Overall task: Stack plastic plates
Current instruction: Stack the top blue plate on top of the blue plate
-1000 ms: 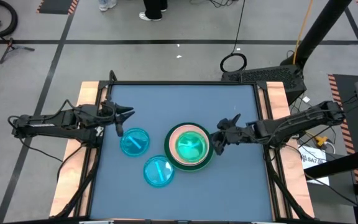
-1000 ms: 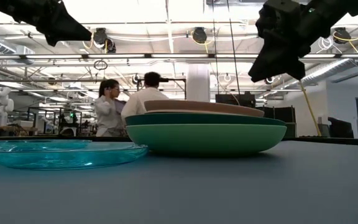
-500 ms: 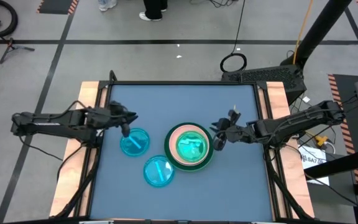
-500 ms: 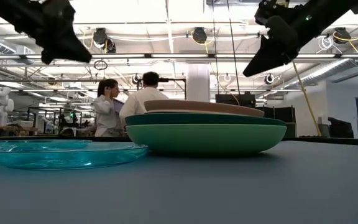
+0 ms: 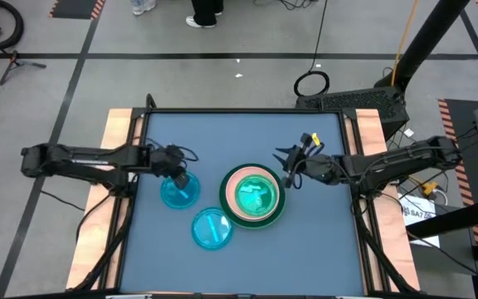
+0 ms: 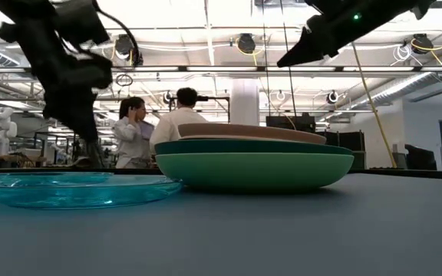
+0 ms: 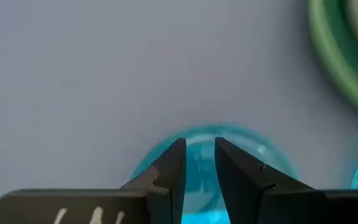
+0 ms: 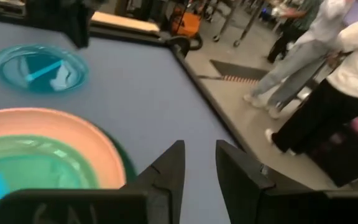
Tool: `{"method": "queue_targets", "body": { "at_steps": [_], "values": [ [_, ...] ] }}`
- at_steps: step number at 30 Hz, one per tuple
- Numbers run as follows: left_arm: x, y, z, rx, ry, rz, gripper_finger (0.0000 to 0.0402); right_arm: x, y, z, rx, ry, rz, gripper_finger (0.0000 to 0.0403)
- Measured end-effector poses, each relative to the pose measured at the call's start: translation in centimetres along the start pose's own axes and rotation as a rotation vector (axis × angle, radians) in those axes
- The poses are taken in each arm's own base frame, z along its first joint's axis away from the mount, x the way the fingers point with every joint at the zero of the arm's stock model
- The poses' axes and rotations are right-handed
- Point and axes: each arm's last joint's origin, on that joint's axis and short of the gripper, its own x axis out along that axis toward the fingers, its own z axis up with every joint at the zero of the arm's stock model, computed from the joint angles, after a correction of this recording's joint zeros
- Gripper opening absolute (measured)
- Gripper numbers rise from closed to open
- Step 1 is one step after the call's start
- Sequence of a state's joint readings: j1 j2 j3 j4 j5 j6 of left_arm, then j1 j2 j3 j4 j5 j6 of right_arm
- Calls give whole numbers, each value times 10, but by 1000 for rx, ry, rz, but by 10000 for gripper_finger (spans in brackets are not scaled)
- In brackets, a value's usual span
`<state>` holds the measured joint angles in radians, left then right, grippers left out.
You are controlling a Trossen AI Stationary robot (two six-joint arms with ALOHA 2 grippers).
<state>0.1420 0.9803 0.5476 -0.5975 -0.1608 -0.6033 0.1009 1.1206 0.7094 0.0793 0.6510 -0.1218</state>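
Grey taped floor (image 5: 222, 75), ceiling lights (image 6: 245, 42)

- Both arms are slim, dark, and made of jointed segments.
- The left gripper (image 5: 178, 169) has two black flat fingers (image 7: 166, 177) with stepped inner edges.
- The right gripper (image 5: 288, 167) looks the same, with yellow pieces and thin black cables beside it.

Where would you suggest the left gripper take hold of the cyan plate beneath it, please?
Probably at the rim. The cyan plate lies flat and shallow on the table, so only its raised edge offers a pinch. The left gripper hangs over the far rim; coming straight down, one finger inside and one outside, looks best.
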Motion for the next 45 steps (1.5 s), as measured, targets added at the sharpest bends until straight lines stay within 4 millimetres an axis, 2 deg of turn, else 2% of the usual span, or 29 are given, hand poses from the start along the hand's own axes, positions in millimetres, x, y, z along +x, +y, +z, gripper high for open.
{"method": "queue_targets", "body": {
  "at_steps": [3,8,18,23,32,45],
  "values": [
    [16,3,1,68,109,-12,90,4,-6,1,0,-7,-21,86],
    [36,6,4,227,232,-45,90,9,-11,0,18,-8,42,86],
    [39,-9,35,564,252,-40,90,11,-13,-1,33,0,61,86],
    [44,-8,35,630,273,19,105,11,-13,-3,25,12,82,86],
    [58,-7,32,637,331,42,188,11,-13,-3,21,18,82,86],
    [75,-7,27,688,402,47,193,11,-12,-4,17,25,83,86]
  ]
}}
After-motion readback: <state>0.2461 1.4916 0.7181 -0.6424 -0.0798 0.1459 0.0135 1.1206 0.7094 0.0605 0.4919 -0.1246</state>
